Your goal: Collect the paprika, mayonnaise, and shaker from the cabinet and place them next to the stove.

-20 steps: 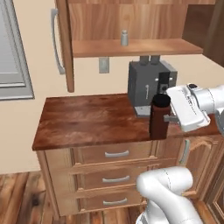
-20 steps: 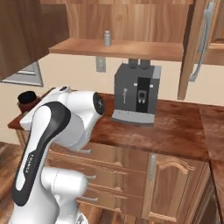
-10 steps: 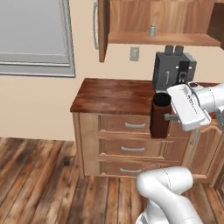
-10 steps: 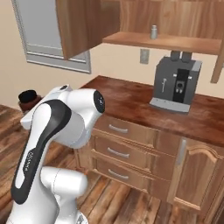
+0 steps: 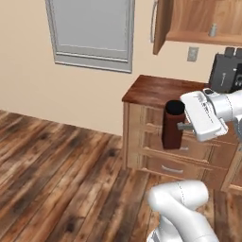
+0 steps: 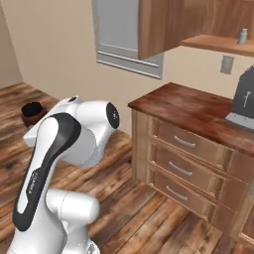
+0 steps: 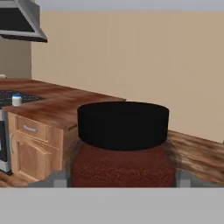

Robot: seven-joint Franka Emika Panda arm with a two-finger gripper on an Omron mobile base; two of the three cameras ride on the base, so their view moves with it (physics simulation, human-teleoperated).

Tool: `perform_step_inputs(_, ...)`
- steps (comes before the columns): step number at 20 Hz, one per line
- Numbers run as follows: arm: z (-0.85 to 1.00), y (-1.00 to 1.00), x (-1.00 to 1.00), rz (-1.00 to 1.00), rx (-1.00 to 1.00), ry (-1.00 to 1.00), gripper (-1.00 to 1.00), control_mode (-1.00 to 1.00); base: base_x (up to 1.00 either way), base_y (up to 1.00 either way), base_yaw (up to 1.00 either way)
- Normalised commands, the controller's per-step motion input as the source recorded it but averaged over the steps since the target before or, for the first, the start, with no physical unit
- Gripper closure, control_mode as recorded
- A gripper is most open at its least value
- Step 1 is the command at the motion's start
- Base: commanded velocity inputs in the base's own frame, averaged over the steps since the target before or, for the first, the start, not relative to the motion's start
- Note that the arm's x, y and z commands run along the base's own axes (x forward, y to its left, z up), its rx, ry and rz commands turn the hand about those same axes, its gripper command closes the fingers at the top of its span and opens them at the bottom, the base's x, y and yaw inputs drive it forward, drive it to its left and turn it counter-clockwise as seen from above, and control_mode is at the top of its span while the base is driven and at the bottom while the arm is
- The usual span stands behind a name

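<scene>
From the left base view the gripper (image 5: 182, 126) is clamping the upright paprika (image 5: 173, 124) in the air before the drawers, the right base view is showing the shaker (image 6: 243, 35) sitting on the cabinet (image 6: 218, 43) shelf, and the hand view is showing the paprika's cap filling the foreground while the mayonnaise (image 7: 16, 99) is resting by the stove (image 7: 13, 97).

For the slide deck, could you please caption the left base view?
Gripper carries the paprika upright above the wooden floor, with the shaker on the cabinet shelf behind.
</scene>
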Motion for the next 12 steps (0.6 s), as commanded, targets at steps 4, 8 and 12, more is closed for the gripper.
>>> perform_step_inputs(4, 0.00, 0.00, 0.00, 0.00, 0.00, 0.00, 1.00, 1.00, -0.63, 0.49, 0.45)
perform_step_inputs(8, 0.00, 0.00, 0.00, 0.00, 0.00, 0.00, 1.00, 1.00, -0.69, 0.73, 0.39)
perform_step_inputs(12, 0.00, 0.00, 0.00, 0.00, 0.00, 0.00, 1.00, 1.00, -0.72, 0.89, 0.36)
